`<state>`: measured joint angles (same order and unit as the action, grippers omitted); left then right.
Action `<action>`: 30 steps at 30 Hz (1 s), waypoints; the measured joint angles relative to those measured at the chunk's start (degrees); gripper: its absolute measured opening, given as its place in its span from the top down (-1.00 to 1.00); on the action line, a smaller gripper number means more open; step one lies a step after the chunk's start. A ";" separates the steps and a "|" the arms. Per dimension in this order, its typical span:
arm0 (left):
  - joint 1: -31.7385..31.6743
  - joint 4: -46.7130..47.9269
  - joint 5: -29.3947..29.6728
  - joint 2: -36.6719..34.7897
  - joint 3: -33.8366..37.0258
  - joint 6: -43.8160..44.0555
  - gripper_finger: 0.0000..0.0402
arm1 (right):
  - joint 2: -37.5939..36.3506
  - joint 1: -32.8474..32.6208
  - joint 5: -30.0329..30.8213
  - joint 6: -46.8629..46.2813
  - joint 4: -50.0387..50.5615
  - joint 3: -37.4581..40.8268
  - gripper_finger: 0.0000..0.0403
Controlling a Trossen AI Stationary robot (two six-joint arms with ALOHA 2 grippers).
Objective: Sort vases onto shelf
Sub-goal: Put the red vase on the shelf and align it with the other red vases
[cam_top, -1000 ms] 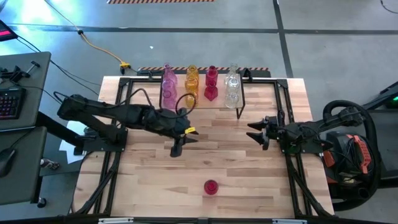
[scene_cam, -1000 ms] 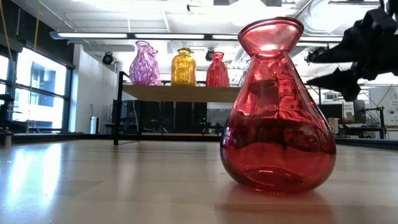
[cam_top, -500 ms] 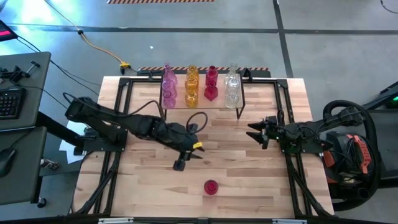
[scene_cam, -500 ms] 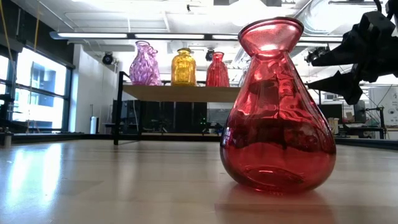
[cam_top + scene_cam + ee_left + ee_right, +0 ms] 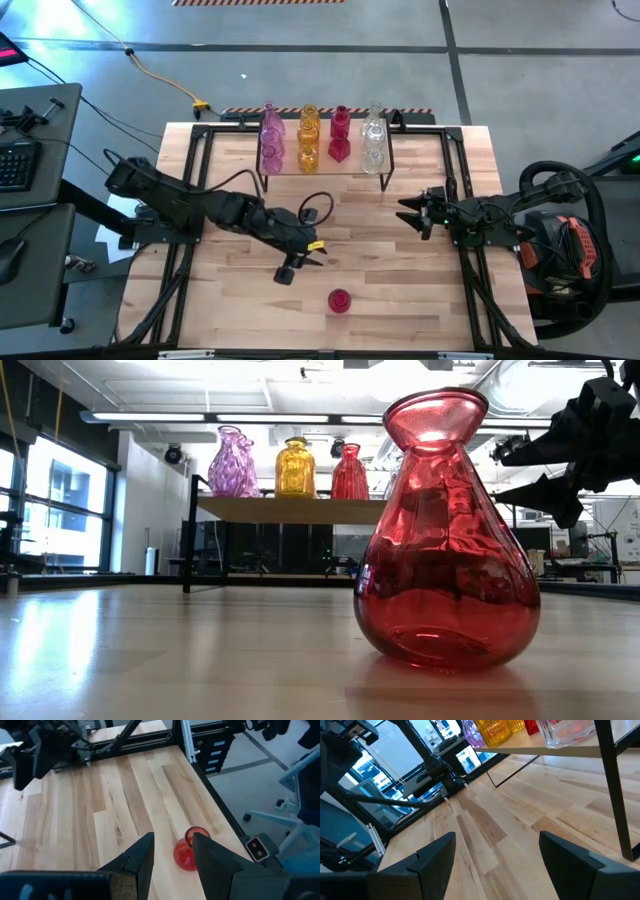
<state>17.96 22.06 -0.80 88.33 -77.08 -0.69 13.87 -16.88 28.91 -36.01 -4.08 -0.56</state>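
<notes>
A red vase [image 5: 340, 300] stands upright on its base on the tabletop near the front edge; it fills the low view [image 5: 447, 530]. My left gripper [image 5: 289, 270] is open, left of and a little behind the vase. In the left wrist view [image 5: 172, 857] the vase [image 5: 188, 851] shows just beyond the fingertips, and nothing is between them. The shelf [image 5: 322, 172] stands at the table's far side. It carries pink [image 5: 271, 128], amber [image 5: 308, 125], red [image 5: 340, 122] and clear [image 5: 373, 128] vases. My right gripper [image 5: 412, 212] is open and empty at mid-right.
The shelf's black wire legs [image 5: 615, 785] stand close beyond my right gripper. Black frame rails [image 5: 195, 190] run along the table's left and right sides. Bare tabletop [image 5: 390, 270] lies between the shelf and the red vase.
My left gripper has moved toward the table's near edge and a little right, toward the red vase, staying open. The red vase has not moved.
</notes>
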 joint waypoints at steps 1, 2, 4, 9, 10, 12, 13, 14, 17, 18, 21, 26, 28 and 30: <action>0.31 0.00 0.00 0.00 0.00 0.00 0.37 | 0.00 0.02 0.00 0.00 0.00 0.00 -0.34; 0.61 0.03 0.00 0.00 0.00 0.04 0.37 | 0.00 0.02 0.00 0.00 0.00 0.00 -0.34; 1.17 0.33 0.33 0.00 0.00 0.81 0.37 | 0.00 0.00 0.00 0.00 0.00 0.00 -0.34; 3.17 1.10 3.57 0.00 0.00 5.13 0.37 | 0.00 0.01 0.01 0.00 0.00 0.00 -0.34; 3.60 1.07 4.25 0.00 0.00 6.19 0.37 | 0.00 0.01 0.00 0.00 0.00 0.00 -0.34; 4.35 1.16 4.90 0.00 0.00 7.84 0.37 | 0.00 0.01 0.01 0.00 -0.01 0.00 -0.34; 4.83 1.22 5.25 0.00 0.00 7.98 0.37 | 0.00 0.01 0.02 0.00 -0.02 0.00 -0.34; 5.43 1.27 5.66 0.00 0.00 7.96 0.37 | 0.00 0.02 0.00 0.00 -0.02 0.00 -0.34; 6.91 0.90 6.25 0.83 -0.09 7.30 0.37 | 0.00 0.02 0.02 0.00 -0.02 0.00 -0.34; 7.46 1.08 6.20 1.32 -0.09 6.69 0.37 | 0.00 0.02 0.02 0.00 -0.02 0.00 -0.34; 8.71 -0.54 5.55 3.68 0.00 5.02 0.37 | -0.03 0.01 0.02 0.00 -0.06 0.00 -0.34; 10.27 -5.97 3.38 7.28 0.00 1.91 0.37 | 0.45 0.02 0.02 0.00 -0.06 0.00 -0.34; 10.53 -7.17 3.17 8.32 0.00 1.57 0.37 | 0.66 0.00 0.00 0.00 -0.05 0.01 -0.34; 10.68 -8.19 3.17 9.17 0.00 1.51 0.37 | 0.74 0.01 0.00 0.00 -0.04 0.02 -0.34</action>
<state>28.64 13.88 2.37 97.51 -77.08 0.82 14.61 -16.87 28.91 -36.01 -4.12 -0.54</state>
